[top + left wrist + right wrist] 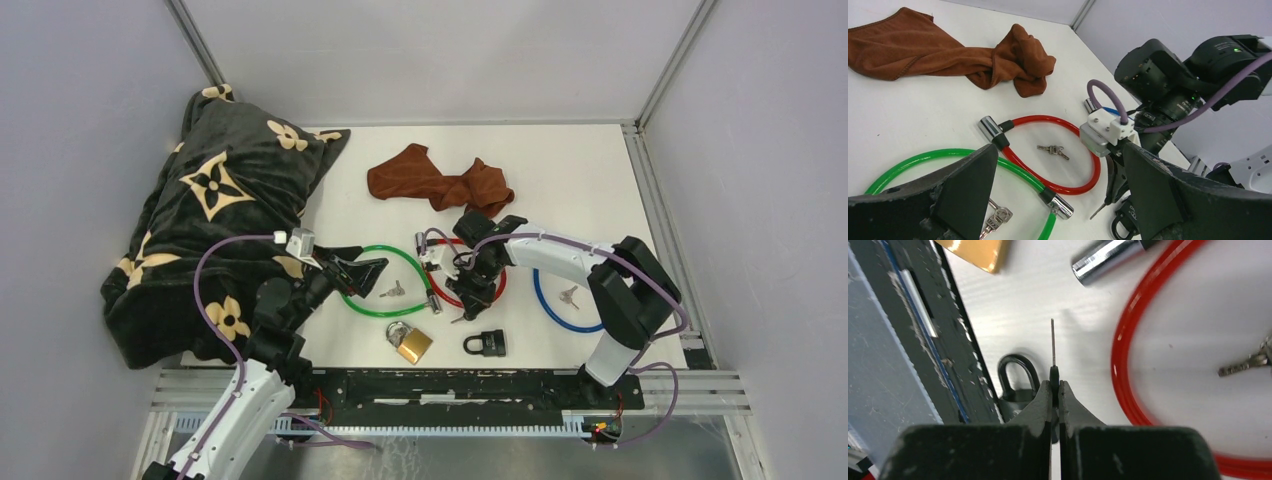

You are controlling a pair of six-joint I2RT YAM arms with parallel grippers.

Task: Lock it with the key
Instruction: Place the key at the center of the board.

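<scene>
Closure of the right gripper [1055, 387] is complete: both pads are clamped on the head of the key [1053, 342]. The blade sticks out beyond the fingertips and is seen edge-on. The gripper sits over the near edge of the red cable [1120, 340], with the key tip just outside that loop and pointing away from it.

The black padlock [1015, 399] lies flat on the table just outside the red cable's near side. It is close to the key but apart from it. A key bunch [1052, 149] lies inside the red cable.

The brass padlock [410, 342] lies near-left of the red cable. The green cable [385, 252] lies just beside it on the left. The left gripper [1059, 150] hangs there with jaws wide apart, holding nothing. The blue cable [545, 300] lies right of the red cable, and the cloth [440, 180] lies beyond its far side.
</scene>
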